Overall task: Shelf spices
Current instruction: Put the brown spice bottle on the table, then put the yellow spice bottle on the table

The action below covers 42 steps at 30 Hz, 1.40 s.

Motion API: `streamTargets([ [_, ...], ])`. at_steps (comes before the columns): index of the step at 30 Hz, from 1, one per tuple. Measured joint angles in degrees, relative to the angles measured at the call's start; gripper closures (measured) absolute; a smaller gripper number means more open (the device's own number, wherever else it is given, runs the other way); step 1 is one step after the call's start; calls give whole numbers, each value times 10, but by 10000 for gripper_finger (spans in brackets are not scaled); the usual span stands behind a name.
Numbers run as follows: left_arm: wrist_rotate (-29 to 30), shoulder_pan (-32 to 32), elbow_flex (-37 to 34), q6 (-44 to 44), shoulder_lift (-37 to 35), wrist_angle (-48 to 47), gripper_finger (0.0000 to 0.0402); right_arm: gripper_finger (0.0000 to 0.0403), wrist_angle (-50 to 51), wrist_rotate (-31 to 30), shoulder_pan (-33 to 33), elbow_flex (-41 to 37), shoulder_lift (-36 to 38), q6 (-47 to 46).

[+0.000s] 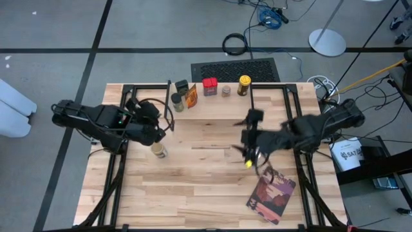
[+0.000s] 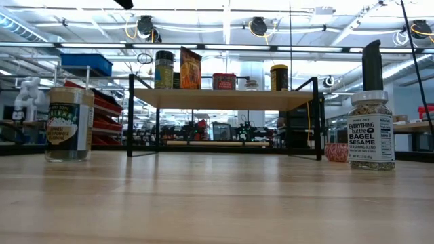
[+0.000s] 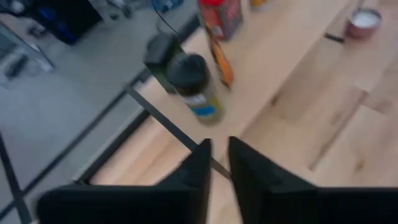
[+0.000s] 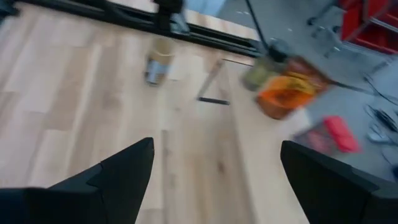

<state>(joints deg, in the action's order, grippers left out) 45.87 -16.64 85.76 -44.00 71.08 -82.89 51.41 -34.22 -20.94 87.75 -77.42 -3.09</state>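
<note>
Six spices stand on the shelf (image 1: 212, 106) at 12 o'clock of the counter (image 1: 193, 187): black-topped jar (image 1: 177, 102), dark tin, orange-labelled pouch (image 1: 191, 95), red tin (image 1: 210, 86), small jar (image 1: 226, 91), yellow-topped jar (image 1: 244, 85). Tan-topped jar (image 1: 158, 150) stands on the counter just beside the left tool (image 1: 162, 129), which is almost clenched, grasping nothing. Right tool (image 1: 251, 138) is released above the middle. Book (image 1: 271, 198) lies at 5 o'clock.

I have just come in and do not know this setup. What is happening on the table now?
A two-armed robot is putting spice jars on a low shelf. Several jars and tins already stand on it, among them a red-topped tin and a yellow-topped jar. Two jars wait on the table: a tan-topped jar by the left gripper, which holds nothing and is nearly shut, and a white-topped one under the open right gripper. A book lies nearby.
</note>
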Motion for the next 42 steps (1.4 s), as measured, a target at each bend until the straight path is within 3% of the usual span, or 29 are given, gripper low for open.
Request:
streamTargets([
  [3,37,0,0,10,-4,2,392,66,45,1,27,19,30,-3],
  [7,77,1,0,50,-5,29,373,71,59,27,62,23,79,-3],
  [15,104,24,0,74,-5,82,288,87,45,25,140,24,125,2],
  [22,142,49,-10,129,-5,83,215,89,34,41,247,24,117,85],
  [30,146,66,-19,148,-5,79,210,89,11,262,409,24,102,141],
  [38,152,66,-19,145,-5,79,210,89,19,376,514,50,58,191],
  [42,161,66,-19,146,-5,80,210,89,35,391,548,94,22,219],
])
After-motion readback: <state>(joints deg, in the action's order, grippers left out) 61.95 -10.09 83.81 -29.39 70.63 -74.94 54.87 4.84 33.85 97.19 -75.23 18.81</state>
